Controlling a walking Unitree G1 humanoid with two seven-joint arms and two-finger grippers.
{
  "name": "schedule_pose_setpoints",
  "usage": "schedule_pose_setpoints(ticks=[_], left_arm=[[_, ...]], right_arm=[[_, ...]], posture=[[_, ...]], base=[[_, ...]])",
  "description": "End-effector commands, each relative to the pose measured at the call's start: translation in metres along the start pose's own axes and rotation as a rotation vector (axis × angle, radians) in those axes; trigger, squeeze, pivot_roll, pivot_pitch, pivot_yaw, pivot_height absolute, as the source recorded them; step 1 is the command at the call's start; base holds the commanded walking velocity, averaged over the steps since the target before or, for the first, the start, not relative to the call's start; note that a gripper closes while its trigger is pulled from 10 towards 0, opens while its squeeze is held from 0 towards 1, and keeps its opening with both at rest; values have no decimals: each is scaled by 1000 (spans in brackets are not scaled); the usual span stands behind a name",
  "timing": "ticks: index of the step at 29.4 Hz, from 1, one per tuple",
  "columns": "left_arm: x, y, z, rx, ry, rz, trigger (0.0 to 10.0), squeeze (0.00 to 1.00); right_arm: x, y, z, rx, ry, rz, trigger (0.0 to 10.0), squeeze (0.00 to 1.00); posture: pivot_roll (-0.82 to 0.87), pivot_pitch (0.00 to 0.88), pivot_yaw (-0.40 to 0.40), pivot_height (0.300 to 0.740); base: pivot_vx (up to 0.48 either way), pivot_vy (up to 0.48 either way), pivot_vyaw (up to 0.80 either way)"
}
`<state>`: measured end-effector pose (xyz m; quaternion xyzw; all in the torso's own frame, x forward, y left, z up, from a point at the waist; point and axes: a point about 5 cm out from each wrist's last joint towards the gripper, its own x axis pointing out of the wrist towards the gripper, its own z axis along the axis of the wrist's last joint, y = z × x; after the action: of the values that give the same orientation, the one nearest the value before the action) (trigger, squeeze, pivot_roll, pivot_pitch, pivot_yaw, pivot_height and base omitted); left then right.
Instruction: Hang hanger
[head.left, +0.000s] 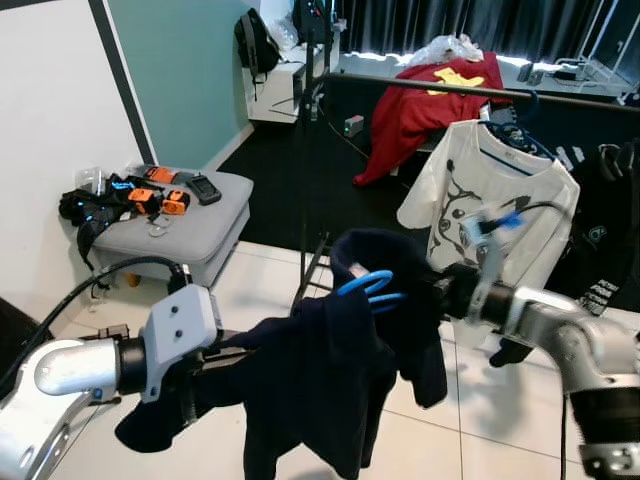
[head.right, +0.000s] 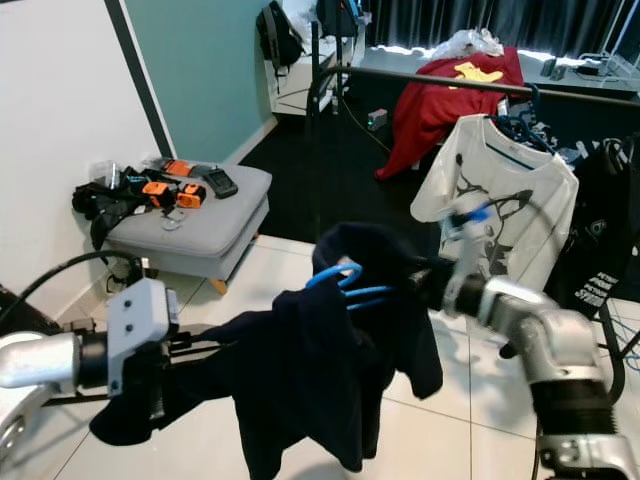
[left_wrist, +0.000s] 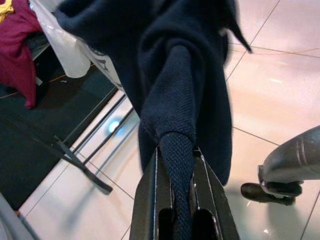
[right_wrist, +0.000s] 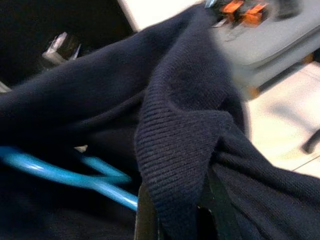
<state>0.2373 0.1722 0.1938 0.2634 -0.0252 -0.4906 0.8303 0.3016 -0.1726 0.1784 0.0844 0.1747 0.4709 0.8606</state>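
Note:
A dark navy sweater (head.left: 330, 380) hangs in front of me over the white tiles, with a blue hanger (head.left: 368, 288) poking out of its upper part. My left gripper (left_wrist: 177, 165) is shut on a fold of the sweater's lower left side, its fingers buried in the cloth. From the right, my right gripper (right_wrist: 175, 200) is shut on the knitted edge of the sweater, right beside the blue hanger (right_wrist: 75, 172). Behind stands a black clothes rail (head.left: 440, 88).
A white printed T-shirt (head.left: 490, 200) and a black garment (head.left: 605, 230) hang on the rail; a red garment (head.left: 420, 110) lies behind it. A grey ottoman (head.left: 190, 235) with orange and black gadgets stands at the left wall. The rail's foot (head.left: 310, 275) rests on the tiles.

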Motion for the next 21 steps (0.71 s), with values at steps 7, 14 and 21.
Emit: schedule_pose_setpoints(ticks=[7,14,21], left_arm=[[0,-2,9,12,-87,-13,10000,0],[-2,3,6,6,-82,26,10000,0],[-3,21,-4,15,-28,210,10000,0]], right_arm=[[14,30,-3,-75,85,211,10000,0],[7,32,3,-112,107,236,10000,0],[-5,27,15,-153,97,209,10000,0]], posture=[[-86,14,-19,740],[-91,12,-18,740],[-89,13,-15,740]], base=[[0,0,0],[0,0,0],[0,0,0]])
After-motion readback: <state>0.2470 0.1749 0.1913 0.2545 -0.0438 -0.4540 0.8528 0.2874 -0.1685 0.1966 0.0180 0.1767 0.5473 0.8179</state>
